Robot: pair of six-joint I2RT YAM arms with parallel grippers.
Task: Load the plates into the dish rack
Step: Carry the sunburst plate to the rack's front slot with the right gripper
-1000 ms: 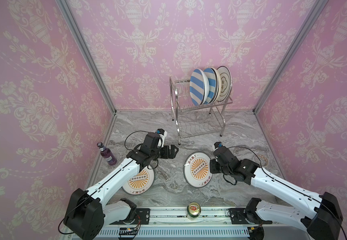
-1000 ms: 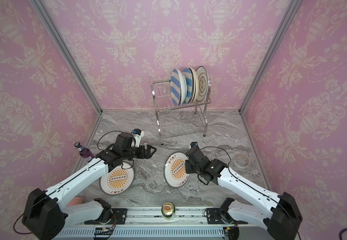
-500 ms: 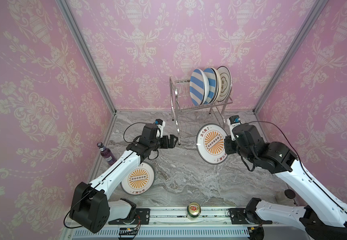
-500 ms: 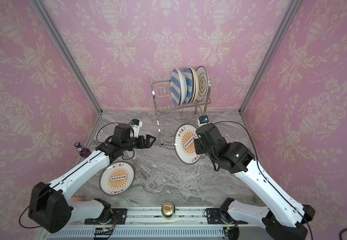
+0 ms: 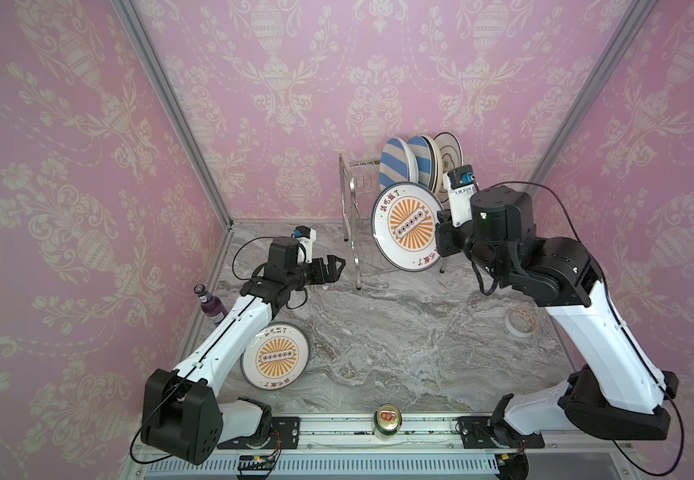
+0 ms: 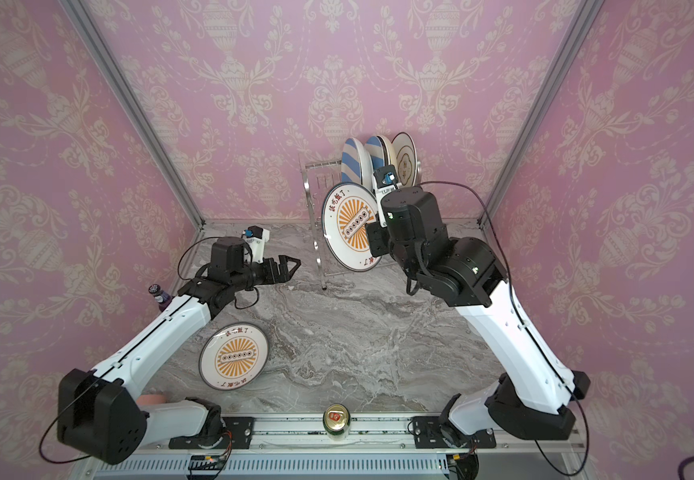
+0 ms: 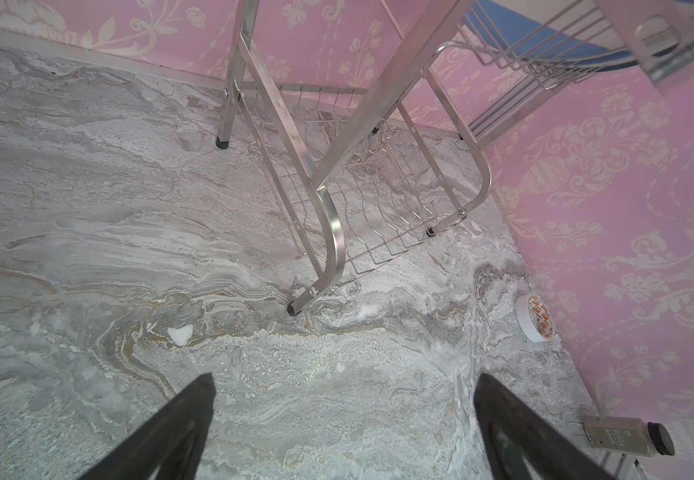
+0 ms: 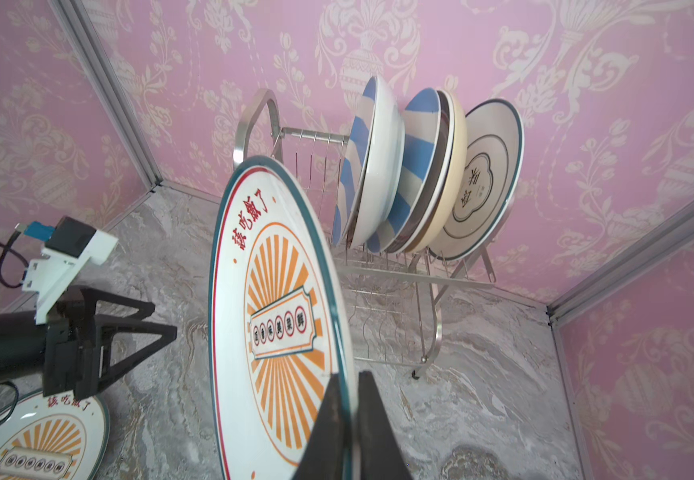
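A sunburst plate (image 5: 405, 226) hangs on edge just before the rack (image 7: 334, 232), rim pinched by the right fingers (image 8: 374, 428), hiding much of the rack's front. Its twin (image 5: 279, 357) lies flat on the grey marble counter (image 5: 378, 332), edge under the left arm (image 5: 233, 332). Plates (image 8: 382, 166) crowd the top tier, overlapping, hard to count. Left fingers (image 7: 162, 444) spread, empty. Pink damask walls (image 5: 295, 62) around.

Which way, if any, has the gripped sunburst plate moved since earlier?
Yes: the held sunburst plate moved rearward, now in front of the dish rack.
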